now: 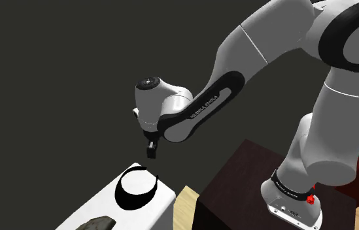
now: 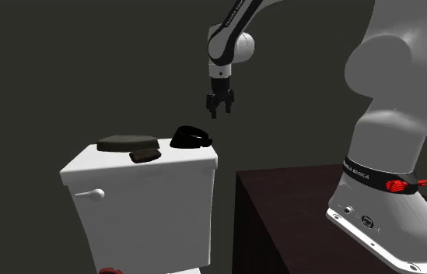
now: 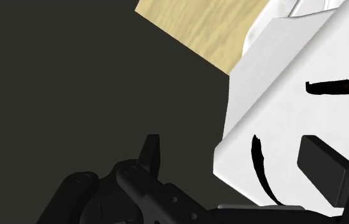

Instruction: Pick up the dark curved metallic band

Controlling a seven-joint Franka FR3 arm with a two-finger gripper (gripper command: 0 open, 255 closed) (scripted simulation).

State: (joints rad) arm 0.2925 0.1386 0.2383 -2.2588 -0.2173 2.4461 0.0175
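Hand, fingers apart, hangs in open air over white lid's edge, near dark band

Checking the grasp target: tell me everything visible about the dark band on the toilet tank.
The band is a black curved loop, thick on one side, thin on the other, lying flat on the white tank lid, at its end nearest the stand. Only the lid touches it; the gripper hangs above it, fingers open.

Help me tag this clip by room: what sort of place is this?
Probably a bathroom: a white toilet tank with a flush lever on its front, the dark curved band lying on its lid, and pale wood floor beside it.
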